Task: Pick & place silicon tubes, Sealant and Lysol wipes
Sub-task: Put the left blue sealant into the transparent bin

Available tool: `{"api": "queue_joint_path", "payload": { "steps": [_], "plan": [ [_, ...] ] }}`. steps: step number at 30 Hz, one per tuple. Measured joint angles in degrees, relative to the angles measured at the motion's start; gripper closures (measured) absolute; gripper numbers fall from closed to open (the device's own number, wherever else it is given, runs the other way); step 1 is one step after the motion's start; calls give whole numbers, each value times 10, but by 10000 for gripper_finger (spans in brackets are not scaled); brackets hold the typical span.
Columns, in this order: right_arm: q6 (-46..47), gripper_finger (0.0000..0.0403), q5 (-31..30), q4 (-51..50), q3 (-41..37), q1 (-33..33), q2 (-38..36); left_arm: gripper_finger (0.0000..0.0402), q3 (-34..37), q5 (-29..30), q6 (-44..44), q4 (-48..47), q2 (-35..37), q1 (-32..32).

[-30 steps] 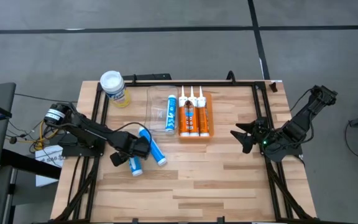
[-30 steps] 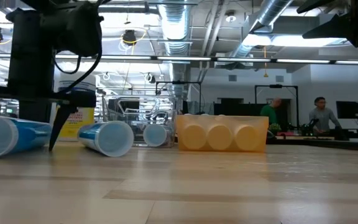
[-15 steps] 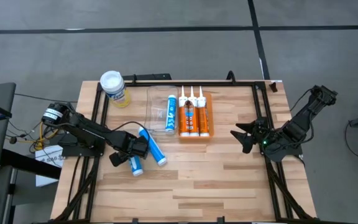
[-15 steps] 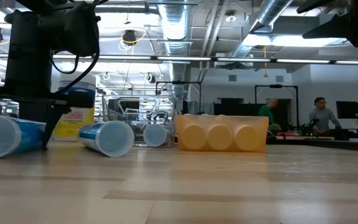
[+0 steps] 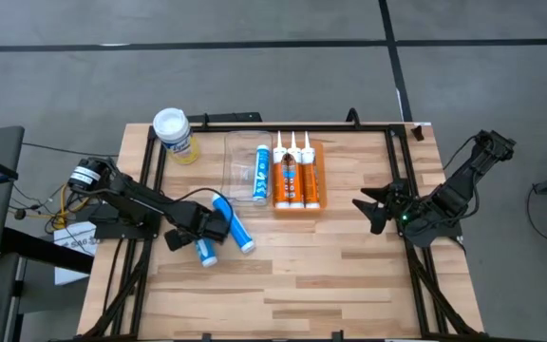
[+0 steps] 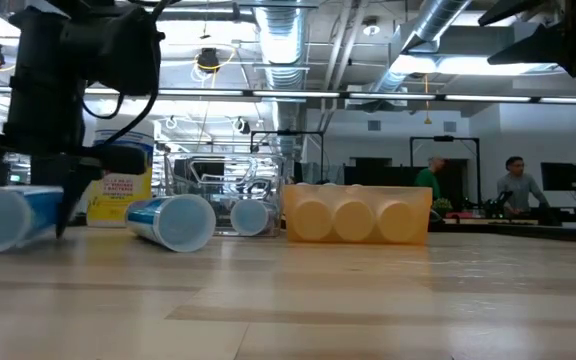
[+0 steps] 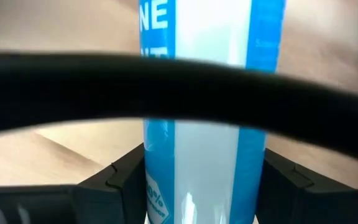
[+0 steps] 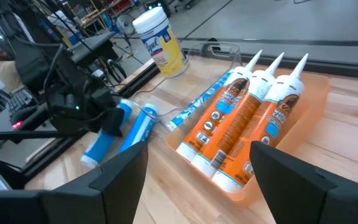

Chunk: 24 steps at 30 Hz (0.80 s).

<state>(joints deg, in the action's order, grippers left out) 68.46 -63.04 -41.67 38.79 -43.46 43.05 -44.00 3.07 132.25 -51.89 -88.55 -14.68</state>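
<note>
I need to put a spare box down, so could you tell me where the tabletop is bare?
The near half of the wooden table is bare, below the two loose blue tubes and the orange tray. The far left is crowded: Lysol wipes, clear bin, and the left end effector at a tube.

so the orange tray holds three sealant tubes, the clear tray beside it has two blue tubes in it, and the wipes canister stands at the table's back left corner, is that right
Not quite. The clear tray holds only one blue tube, as the high view shows. The orange tray does hold three sealant tubes, and the wipes canister does stand at the back left corner.
</note>
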Motion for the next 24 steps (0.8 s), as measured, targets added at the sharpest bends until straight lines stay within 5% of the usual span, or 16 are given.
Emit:
{"api": "queue_joint_path", "payload": {
  "steps": [17,24],
  "plan": [
    [-20,127,-1,-107,0,9,-4,200,-182,93,-116,-186,3,-25],
    [-130,127,1,-106,0,9,-4,200,-246,168,-183,-184,4,-15]
  ]
}}
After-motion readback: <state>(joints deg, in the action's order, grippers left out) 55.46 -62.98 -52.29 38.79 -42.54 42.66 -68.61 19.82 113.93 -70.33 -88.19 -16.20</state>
